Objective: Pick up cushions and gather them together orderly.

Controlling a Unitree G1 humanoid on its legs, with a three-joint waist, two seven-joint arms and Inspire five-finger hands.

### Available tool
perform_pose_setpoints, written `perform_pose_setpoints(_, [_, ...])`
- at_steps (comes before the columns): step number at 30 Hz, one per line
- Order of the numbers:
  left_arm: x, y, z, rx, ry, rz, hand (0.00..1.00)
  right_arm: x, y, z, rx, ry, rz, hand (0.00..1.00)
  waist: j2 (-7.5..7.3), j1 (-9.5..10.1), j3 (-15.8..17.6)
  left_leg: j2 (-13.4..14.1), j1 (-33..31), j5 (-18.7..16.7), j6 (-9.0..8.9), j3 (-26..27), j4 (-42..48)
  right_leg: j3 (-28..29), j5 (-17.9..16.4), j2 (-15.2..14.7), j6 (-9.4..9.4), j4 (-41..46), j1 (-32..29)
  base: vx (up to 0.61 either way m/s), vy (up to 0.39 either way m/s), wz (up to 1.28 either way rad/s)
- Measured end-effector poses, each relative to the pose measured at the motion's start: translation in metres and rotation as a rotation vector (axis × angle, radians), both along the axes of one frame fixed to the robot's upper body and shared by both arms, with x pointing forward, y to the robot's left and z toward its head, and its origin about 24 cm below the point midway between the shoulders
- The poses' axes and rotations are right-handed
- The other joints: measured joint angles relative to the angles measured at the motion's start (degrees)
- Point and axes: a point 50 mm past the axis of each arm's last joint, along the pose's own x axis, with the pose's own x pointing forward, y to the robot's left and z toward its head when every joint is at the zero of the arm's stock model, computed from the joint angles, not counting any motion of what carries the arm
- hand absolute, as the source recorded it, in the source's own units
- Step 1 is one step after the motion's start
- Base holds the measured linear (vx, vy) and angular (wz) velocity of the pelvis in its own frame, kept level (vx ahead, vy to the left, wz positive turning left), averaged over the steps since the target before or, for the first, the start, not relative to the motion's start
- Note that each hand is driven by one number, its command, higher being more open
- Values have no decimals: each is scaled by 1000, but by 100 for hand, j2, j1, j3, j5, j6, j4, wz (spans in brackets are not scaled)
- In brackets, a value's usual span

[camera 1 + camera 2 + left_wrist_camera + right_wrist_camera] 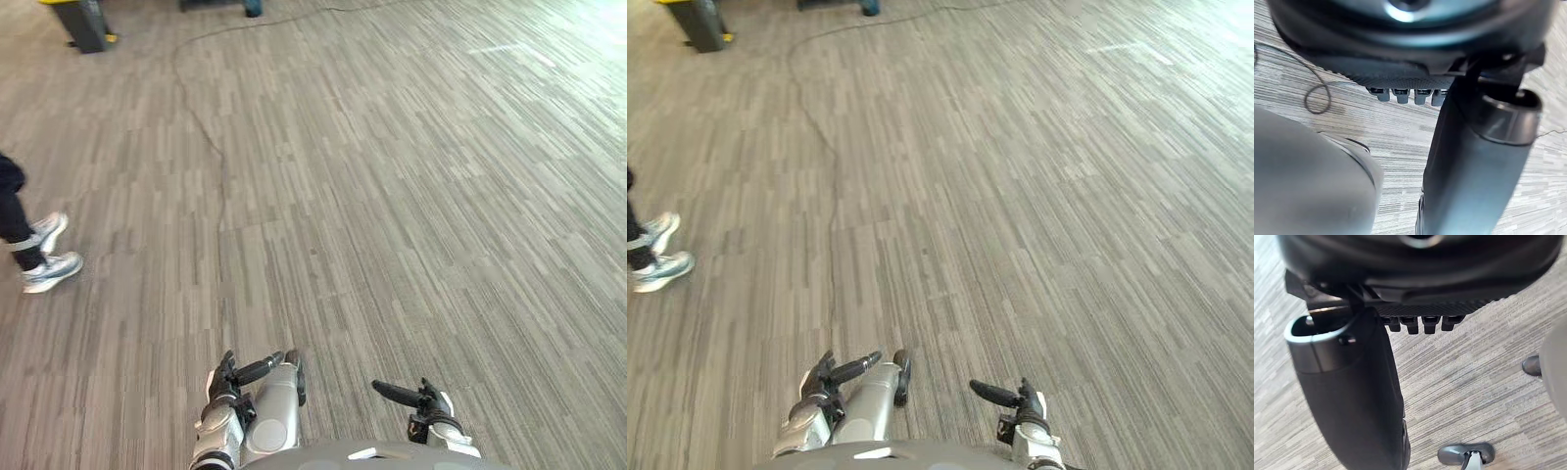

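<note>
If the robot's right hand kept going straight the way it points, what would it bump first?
Most likely the grey striped carpet floor. The right hand hangs low, and its wrist view shows that floor straight past the fingers. How far off it lies is unclear.

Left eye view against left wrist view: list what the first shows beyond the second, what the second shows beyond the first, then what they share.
Left eye view: a wide stretch of grey striped floor, a person's legs in white shoes at the left edge, a dark and yellow stand far off, a thin dark line running along the floor, and the right hand, open, low in the view.
Left wrist view: the left hand from very close, its thumb large, its fingers a short row.
Shared: the left hand, open and holding nothing, and the floor.
</note>
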Motion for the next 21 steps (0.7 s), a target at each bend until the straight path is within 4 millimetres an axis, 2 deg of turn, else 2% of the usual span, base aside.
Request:
perform_pose_setpoints(1, [0,2,-1,4,18,-9,100,0,0,0,2,-4,-2,100,-23,-8,-1,-25,201,-199,159,106,91,51,218,-34,299,1022,-345,563,239,-44])
perform_pose_setpoints(2, [-1,1,-4,4,45,-19,100,4,-1,2,-1,-23,-4,100,-14,-55,30,-48,588,-340,255,150,-45,65,539,-33,696,2428,-926,536,232,-44])
perform_pose_setpoints(3, [-2,1,-5,4,59,-23,100,5,-2,3,-3,-31,-5,100,0,-60,43,-52,763,-381,270,150,-115,12,533,-23,689,2860,-1107,494,193,-50])
perform_pose_setpoints(4, [-6,-1,-8,3,90,-26,100,8,-3,4,-7,-50,-6,100,63,-70,78,-31,1266,-486,247,158,-369,-268,489,-21,614,3576,-1467,456,122,-51])
perform_pose_setpoints(5, [-7,-4,-9,7,102,-48,100,12,-3,7,-11,-76,-7,100,182,-112,125,25,1732,-626,256,180,-647,-672,388,-16,439,3871,-1820,443,93,-49])
perform_pose_setpoints(6, [-7,-5,-9,8,104,-58,100,13,-4,8,-12,-86,-7,100,206,-127,126,49,1888,-719,227,180,-766,-842,355,-17,384,3908,-1966,420,51,-35])
perform_pose_setpoints(7, [-8,-6,-9,14,108,-74,100,17,-4,10,-17,-114,-6,100,213,-161,140,100,2203,-873,138,226,-933,-1247,294,-37,288,3866,-2324,405,8,-31])
perform_pose_setpoints(9, [-10,-5,-11,16,124,-76,100,23,-6,14,-26,-153,-11,100,187,-182,156,207,2643,-1075,-4,401,-1067,-1840,267,-50,242,3459,-2842,512,-32,-44])
perform_pose_setpoints(11, [-15,-4,-13,17,147,-79,100,26,-8,16,-31,-174,-16,100,179,-213,160,246,3229,-1164,-154,665,-1494,-2480,268,-30,170,2352,-3133,538,-48,-49])
perform_pose_setpoints(12, [-15,-5,-13,16,148,-83,100,28,-8,17,-31,-180,-19,100,185,-271,156,223,3534,-1168,-274,778,-1804,-2713,418,34,113,1582,-3218,482,-57,-26])
perform_pose_setpoints(13, [-16,-5,-13,15,150,-85,100,29,-9,17,-29,-180,-23,100,189,-305,155,211,3640,-1171,-295,783,-1903,-2767,517,65,65,1361,-3225,757,-93,0])
perform_pose_setpoints(14, [-18,-10,-15,9,165,-111,100,26,-13,15,-33,-165,-43,100,227,-403,105,226,3978,-1171,-359,724,-2074,-2795,1062,149,-650,1195,-3111,793,-121,6])
perform_pose_setpoints(15, [-18,-14,-16,1,168,-123,100,25,-17,15,-42,-156,-52,100,336,-401,49,343,3981,-1136,-422,698,-1959,-2829,945,230,-670,1263,-3091,683,-126,5])
perform_pose_setpoints(17, [-17,-19,-16,-5,165,-143,100,24,-23,14,-50,-146,-64,100,571,-401,42,686,3409,-916,-658,309,-308,-2826,610,526,-756,1171,-2807,526,-123,-21])
perform_pose_setpoints(18, [-18,-22,-17,-15,171,-140,100,25,-26,15,-56,-147,-60,100,719,-393,84,854,2939,-389,-662,-51,926,-2740,531,755,-760,955,-2495,519,-113,-54])
perform_pose_setpoints(19, [-23,-22,-18,-20,183,-127,100,25,-27,15,-59,-144,-56,100,805,-363,110,961,2577,-187,-725,-299,1883,-2612,508,948,-789,754,-2186,642,-107,-80])
perform_pose_setpoints(20, [-21,-19,-17,-14,169,-113,100,24,-25,13,-53,-125,-55,100,799,-331,153,1064,2262,-227,-711,-365,2670,-2396,493,1100,-812,531,-1777,622,-56,-97])
perform_pose_setpoints(21, [-18,-14,-14,1,146,-102,100,22,-20,10,-41,-98,-48,100,682,-320,225,1047,1933,-294,-713,-376,3074,-2155,486,1150,-824,266,-1287,682,-31,-105])
